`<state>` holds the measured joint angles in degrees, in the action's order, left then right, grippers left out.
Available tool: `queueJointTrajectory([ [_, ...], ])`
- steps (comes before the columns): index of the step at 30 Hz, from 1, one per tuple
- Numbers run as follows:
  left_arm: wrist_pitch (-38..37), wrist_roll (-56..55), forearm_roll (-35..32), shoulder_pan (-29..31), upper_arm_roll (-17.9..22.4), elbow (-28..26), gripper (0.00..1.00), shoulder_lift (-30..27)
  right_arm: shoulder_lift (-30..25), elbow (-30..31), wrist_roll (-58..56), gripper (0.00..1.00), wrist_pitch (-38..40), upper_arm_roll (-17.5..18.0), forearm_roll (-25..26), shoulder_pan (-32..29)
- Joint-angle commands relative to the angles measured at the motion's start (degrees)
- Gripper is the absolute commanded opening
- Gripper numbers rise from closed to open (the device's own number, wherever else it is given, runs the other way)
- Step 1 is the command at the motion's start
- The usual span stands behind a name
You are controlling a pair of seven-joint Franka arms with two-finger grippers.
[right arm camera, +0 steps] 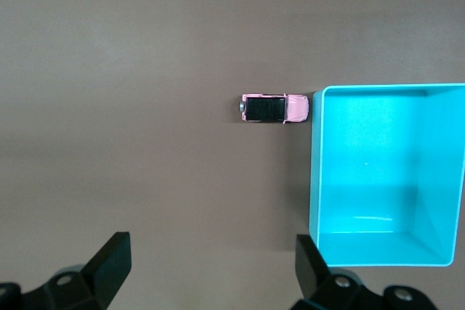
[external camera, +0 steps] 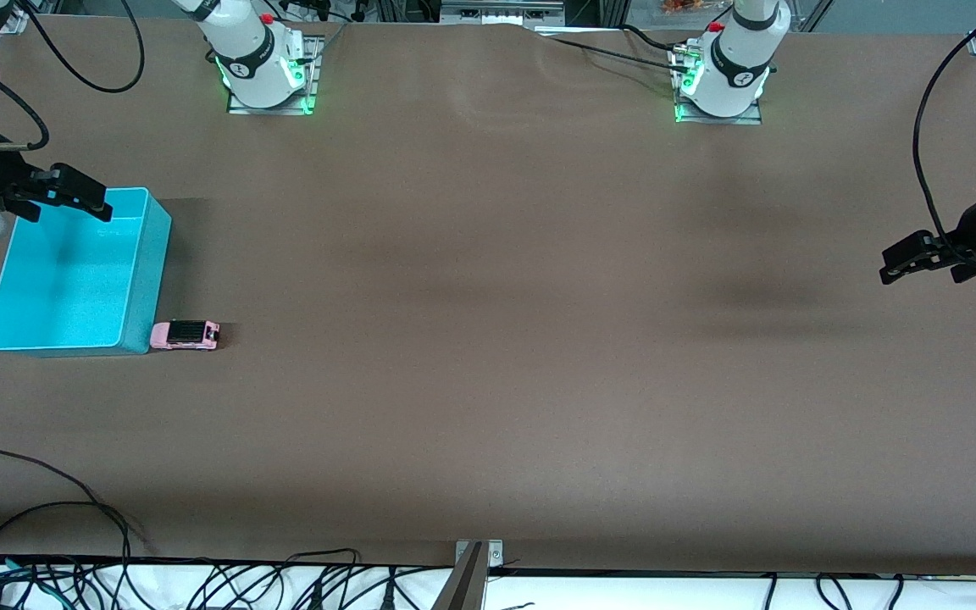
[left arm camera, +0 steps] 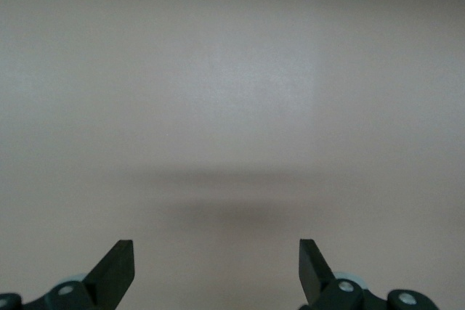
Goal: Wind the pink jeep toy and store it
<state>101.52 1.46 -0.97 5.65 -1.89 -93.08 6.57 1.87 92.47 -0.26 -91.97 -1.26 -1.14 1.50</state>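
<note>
High front camera; right wrist shares bin (right arm camera: 378, 179), left perhaps table only

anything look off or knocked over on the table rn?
Nothing stands out. The pink jeep toy sits upright on its wheels beside the turquoise bin, which holds nothing. Left gripper and right gripper hang open.

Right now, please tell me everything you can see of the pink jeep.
The jeep is a tiny boxy pink toy with a black roof panel and small dark wheels, and it looks like plastic. It stands upright on the brown table, right beside the turquoise bin, at the bin's corner nearer the front camera. Whether they touch cannot be told. No gripper holds it.
</note>
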Motion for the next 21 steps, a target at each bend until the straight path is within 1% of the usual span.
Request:
queueJointTrajectory([
  [1, -0.4, 1.0, -1.2, 0.6, -0.6, -1.3, 1.00, -1.5, 0.7, -1.6, 0.5, 1.00, 0.7, 0.0, -1.1, 0.0],
  [5, -0.4, 1.0, -1.2, 0.6, -0.5, -1.2, 1.00, -1.5, 0.7, -1.6, 2.8, 1.00, 0.6, 0.3, -0.5, 0.3],
  [21, -0.4, 1.0, -1.2, 0.6, -0.5, -1.2, 1.00, -1.5, 1.4, -1.0, 1.9, 1.00, 1.0, 0.5, -0.9, 0.0],
])
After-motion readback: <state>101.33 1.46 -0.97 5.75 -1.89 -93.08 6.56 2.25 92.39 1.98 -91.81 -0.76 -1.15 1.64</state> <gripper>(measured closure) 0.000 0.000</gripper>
